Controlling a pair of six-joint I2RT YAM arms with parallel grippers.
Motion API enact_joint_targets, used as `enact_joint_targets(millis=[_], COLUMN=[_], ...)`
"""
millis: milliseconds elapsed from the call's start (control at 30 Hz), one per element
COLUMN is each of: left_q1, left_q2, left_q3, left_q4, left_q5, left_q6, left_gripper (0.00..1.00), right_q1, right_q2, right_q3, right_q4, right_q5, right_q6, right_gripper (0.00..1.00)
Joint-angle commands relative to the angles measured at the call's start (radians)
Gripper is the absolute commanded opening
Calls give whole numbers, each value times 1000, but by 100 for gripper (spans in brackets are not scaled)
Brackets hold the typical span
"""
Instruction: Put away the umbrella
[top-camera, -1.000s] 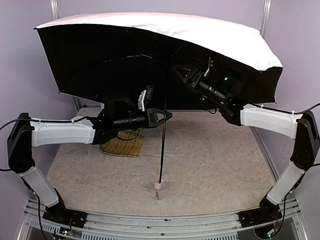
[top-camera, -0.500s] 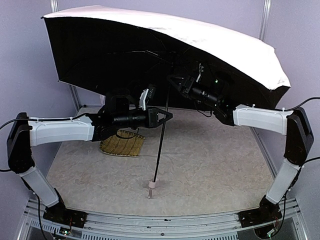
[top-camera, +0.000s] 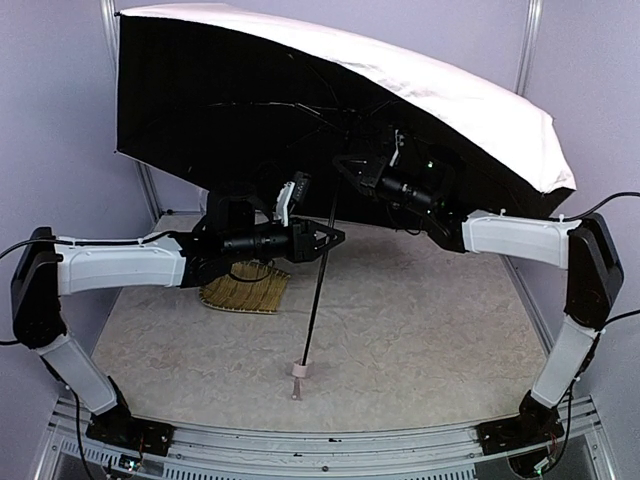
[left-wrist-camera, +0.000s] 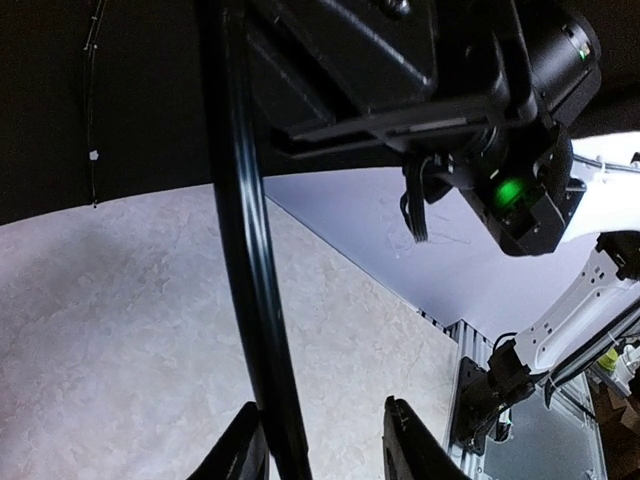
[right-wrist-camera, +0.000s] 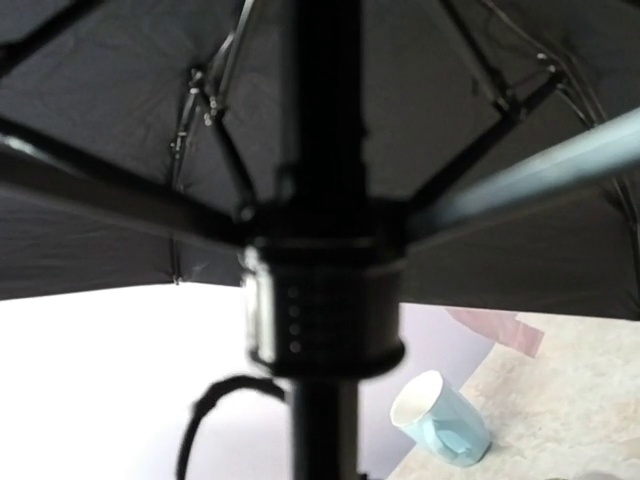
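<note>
The opened umbrella (top-camera: 430, 90) tilts over the worktop (top-camera: 420, 330) with its handle (top-camera: 300, 371) down near the front, its shaft (top-camera: 315, 300) passing through the released left claw (top-camera: 330, 237); the right claw (top-camera: 345, 165), up under the canopy, grips the shaft.

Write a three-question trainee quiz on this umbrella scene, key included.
1. True or false: the umbrella is folded shut.
2. Which fingers stand lower along the shaft? A left, B right.
3. What lies on the table beneath the left arm?
Key: 1 false, it is open. 2 A, the left fingers flank it. 3 a woven tray.
</note>
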Motion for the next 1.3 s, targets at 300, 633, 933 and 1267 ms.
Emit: enact_joint_targets(millis=[300, 633, 933, 1267], left_q1=[-11, -93, -129, -129], left_q2=[-32, -65, -66, -52], left_q3=[-250, -283, -263, -232], left_q4=[240, 322, 317, 317], left_q5=[28, -189, -269, -216], left_q6=[72, 91, 125, 110], left_gripper=[16, 0, 0, 0], right_q1=[-12, -15, -8, -6], right_q2=[-55, -62, 7, -3], right_q3=[53, -21, -4, -16], right_q4=[127, 255, 342, 328], right_q5=[-69, 77, 126, 128], right_q6=[21, 51, 122, 92], right_gripper=[0, 36, 42, 46])
